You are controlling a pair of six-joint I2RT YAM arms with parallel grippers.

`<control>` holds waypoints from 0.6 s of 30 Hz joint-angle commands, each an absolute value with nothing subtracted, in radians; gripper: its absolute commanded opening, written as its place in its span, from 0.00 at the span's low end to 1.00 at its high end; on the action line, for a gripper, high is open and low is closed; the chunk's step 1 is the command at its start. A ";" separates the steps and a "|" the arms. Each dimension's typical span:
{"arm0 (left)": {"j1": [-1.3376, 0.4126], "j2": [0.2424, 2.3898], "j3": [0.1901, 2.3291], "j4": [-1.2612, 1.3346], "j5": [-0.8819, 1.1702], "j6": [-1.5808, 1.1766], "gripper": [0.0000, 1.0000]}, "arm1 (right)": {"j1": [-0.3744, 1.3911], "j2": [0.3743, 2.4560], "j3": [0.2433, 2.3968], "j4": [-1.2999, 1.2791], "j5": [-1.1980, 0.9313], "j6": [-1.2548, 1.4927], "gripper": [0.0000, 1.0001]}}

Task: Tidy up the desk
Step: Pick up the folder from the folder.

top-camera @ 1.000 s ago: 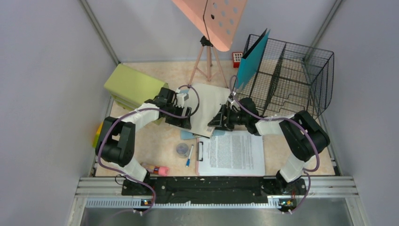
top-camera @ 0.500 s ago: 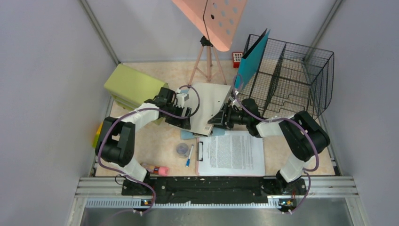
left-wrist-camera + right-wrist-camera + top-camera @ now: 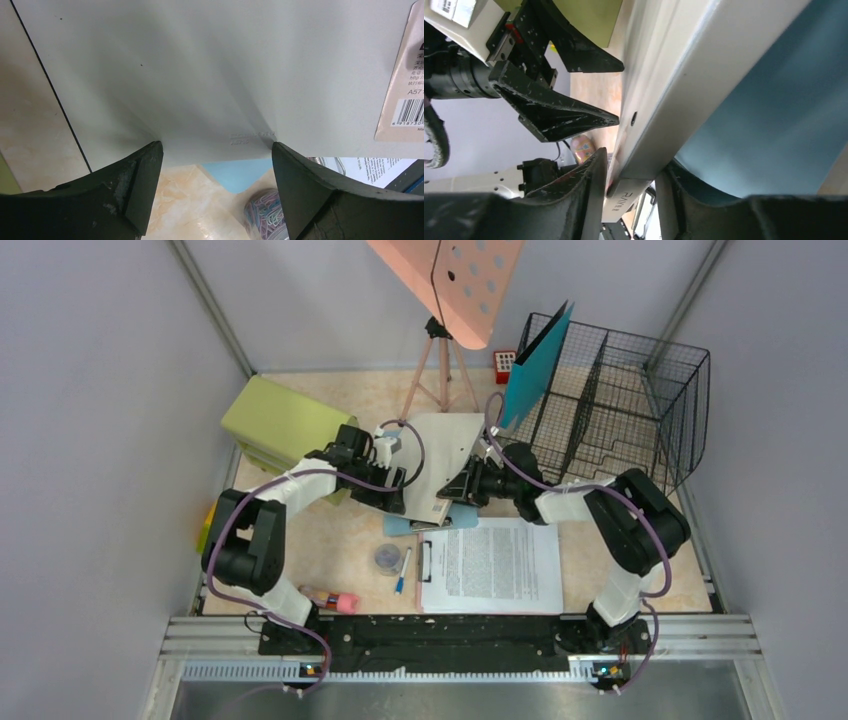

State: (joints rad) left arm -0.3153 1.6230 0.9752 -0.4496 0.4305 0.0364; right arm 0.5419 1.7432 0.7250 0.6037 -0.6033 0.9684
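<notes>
A white folder [image 3: 447,452] stands tilted over the beige marbled desk [image 3: 340,530], between my two grippers. My right gripper [image 3: 464,488] is shut on its near right edge; in the right wrist view [image 3: 636,165] the fingers clamp the folder's [image 3: 674,95] thick edge. My left gripper [image 3: 398,496] is open at the folder's left side. In the left wrist view [image 3: 217,147] its fingertips sit against the folder's [image 3: 215,75] underside edge without clamping it. A light blue sheet [image 3: 398,527] lies on the desk beneath it and also shows in the left wrist view [image 3: 245,172].
A clipboard with a printed page [image 3: 495,565] lies at the front. A jar of paper clips [image 3: 386,558], a pen [image 3: 401,571] and a bottle with a pink cap [image 3: 335,600] lie front left. A green drawer cabinet [image 3: 280,425] is left. A wire rack [image 3: 640,410] holds a teal folder [image 3: 535,365]. A tripod stand [image 3: 440,360] is behind.
My right gripper has moved left and away with the white folder's edge, tipping the folder steeper. My left gripper has stayed in place, open.
</notes>
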 commanded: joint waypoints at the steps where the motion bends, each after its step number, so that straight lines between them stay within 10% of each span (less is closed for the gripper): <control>1: -0.323 1.618 0.961 -0.491 0.484 0.049 0.85 | 0.561 1.737 0.809 0.684 -0.578 0.932 0.34; 9: -0.324 1.591 0.972 -0.507 0.492 0.061 0.86 | 0.551 1.671 0.825 0.595 -0.599 0.900 0.00; 18: -0.324 1.524 1.082 -0.622 0.468 0.139 0.94 | 0.519 1.588 0.823 0.602 -0.648 0.969 0.00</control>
